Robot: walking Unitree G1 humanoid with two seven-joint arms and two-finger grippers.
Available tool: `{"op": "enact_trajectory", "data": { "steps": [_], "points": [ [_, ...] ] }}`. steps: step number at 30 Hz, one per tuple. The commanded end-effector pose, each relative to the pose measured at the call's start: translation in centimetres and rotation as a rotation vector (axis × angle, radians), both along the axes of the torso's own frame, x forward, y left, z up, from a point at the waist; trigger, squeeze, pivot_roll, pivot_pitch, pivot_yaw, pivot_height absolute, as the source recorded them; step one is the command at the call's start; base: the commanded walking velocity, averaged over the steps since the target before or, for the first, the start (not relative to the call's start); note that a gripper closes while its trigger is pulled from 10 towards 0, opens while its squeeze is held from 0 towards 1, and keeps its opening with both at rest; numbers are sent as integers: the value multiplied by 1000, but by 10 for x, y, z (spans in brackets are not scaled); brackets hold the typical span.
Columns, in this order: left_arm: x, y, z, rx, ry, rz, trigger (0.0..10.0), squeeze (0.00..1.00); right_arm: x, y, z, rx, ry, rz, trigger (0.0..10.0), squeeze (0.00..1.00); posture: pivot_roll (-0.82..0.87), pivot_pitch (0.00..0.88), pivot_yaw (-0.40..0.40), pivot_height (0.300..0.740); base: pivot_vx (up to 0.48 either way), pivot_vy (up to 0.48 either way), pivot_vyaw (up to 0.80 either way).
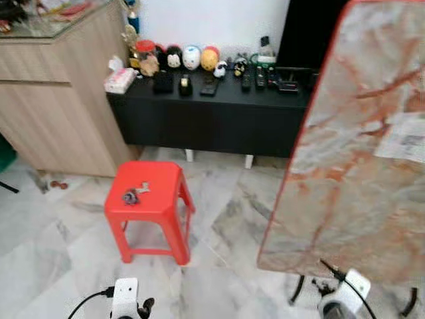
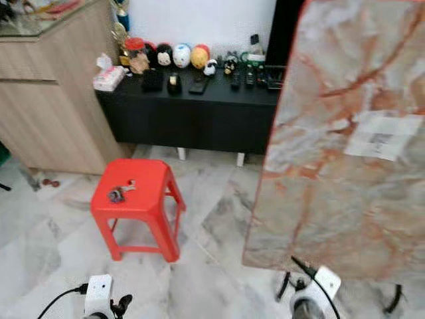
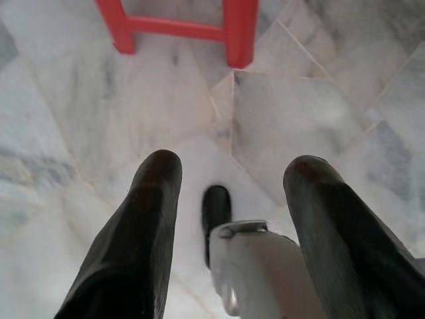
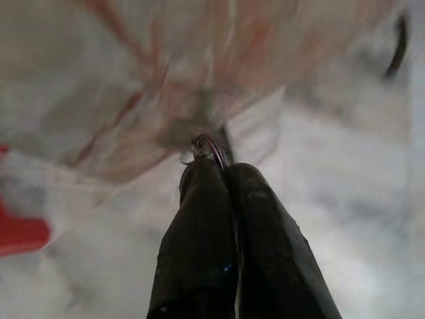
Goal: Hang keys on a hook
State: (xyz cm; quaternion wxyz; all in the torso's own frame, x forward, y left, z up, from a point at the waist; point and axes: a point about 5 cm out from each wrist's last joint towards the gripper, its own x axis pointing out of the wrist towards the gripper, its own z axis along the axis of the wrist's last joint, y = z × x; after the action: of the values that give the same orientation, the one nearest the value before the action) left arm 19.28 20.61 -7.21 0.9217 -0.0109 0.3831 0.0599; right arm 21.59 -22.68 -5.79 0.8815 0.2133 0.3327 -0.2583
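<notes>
Here the keys (image 1: 130, 196) lie on the red stool (image 1: 154, 199), left jaws spread, right jaws clenched.

I am looking down at a pale grey-veined marble tile floor (image 1: 60, 246). A red plastic stool (image 1: 149, 206) stands on it, near the middle. Behind the stool, a long black low cabinet (image 1: 212, 116) runs along a white wall (image 1: 212, 23), its top lined with round painted figurines (image 1: 191, 58) and remote controls (image 1: 255, 78). To my left stands a light wood cabinet (image 1: 60, 100). On my right, a table with a red-veined marbled cover (image 1: 362, 159) rises close by.
</notes>
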Motion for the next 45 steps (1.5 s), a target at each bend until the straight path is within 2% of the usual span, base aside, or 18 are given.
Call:
{"op": "enact_trajectory", "data": {
  "steps": [1, 5, 6, 7, 9, 13, 15, 16, 17, 18, 19, 21, 26, 32, 39, 45],
  "points": [
    [-8, 7, -3, 7, 31, 25, 10000, 0, 8, 4, 5, -63, -15, 49, 10000, 0, 81, 71, -28, 740, 0, 0, 0],
    [-10, 8, -4, 9, 37, 26, 10000, 0, 33, -10, 32, -267, -127, 71, 10000, 0, 77, 70, -28, 740, 0, 0, 0],
    [-11, 8, -5, 10, 39, 26, 10000, 0, 41, -16, 43, -360, -162, 58, 10000, 0, 77, 70, -28, 740, 0, 0, 0],
    [-11, 8, -5, 10, 39, 26, 10000, 0, 41, -16, 43, -360, -162, 58, 10000, 0, 77, 70, -28, 740, 0, 0, 0],
    [-11, 8, -5, 9, 39, 25, 10000, 0, 48, -21, 53, -451, -182, 39, 10000, 0, 79, 71, -28, 740, 0, 0, 0],
    [-11, 8, -5, 8, 38, 24, 10000, 0, 50, -27, 61, -509, -188, -39, 10000, 0, 84, 69, -29, 740, 0, 0, 0],
    [-11, 8, -5, 9, 36, 24, 10000, 0, 44, -39, 68, -669, -154, -124, 10000, 0, 88, 69, -28, 740, 0, 0, 0],
    [-11, 8, -5, 9, 36, 24, 10000, 0, 44, -39, 68, -669, -154, -124, 10000, 0, 88, 69, -28, 740, 0, 0, 0],
    [-11, 8, -5, 9, 36, 23, 10000, 0, 44, -41, 72, -734, -147, -122, 10000, 0, 86, 68, -26, 740, 0, 0, 0],
    [-11, 8, -5, 10, 37, 23, 10000, 0, 45, -41, 73, -755, -144, -114, 10000, 0, 86, 68, -26, 740, 0, 0, 0],
    [-12, 9, -5, 11, 38, 21, 10000, 0, 46, -42, 78, -843, -149, -98, 10000, 0, 84, 68, -26, 740, 0, 0, 0],
    [-12, 9, -4, 11, 38, 22, 10000, 0, 48, -44, 85, -918, -158, -106, 10000, 0, 86, 68, -27, 740, 0, 0, 0],
    [-11, 9, -4, 12, 37, 19, 10000, 0, 52, -44, 94, -987, -192, -120, 10000, 0, 90, 66, -25, 740, 0, 0, 0],
    [-11, 9, -4, 11, 36, 16, 10000, 0, 64, -36, 114, -1159, -265, -77, 10000, 0, 89, 63, -24, 740, 0, 0, 0],
    [-10, 8, -4, 7, 33, 16, 10000, 0, 73, -30, 127, -1198, -319, -85, 10000, 0, 94, 57, -27, 740, 0, 0, 0],
    [-10, 8, -4, 6, 31, 16, 10000, 0, 81, -30, 145, -1290, -366, -97, 10000, 0, 92, 53, -28, 740, 0, 0, 0]
  ]
}}
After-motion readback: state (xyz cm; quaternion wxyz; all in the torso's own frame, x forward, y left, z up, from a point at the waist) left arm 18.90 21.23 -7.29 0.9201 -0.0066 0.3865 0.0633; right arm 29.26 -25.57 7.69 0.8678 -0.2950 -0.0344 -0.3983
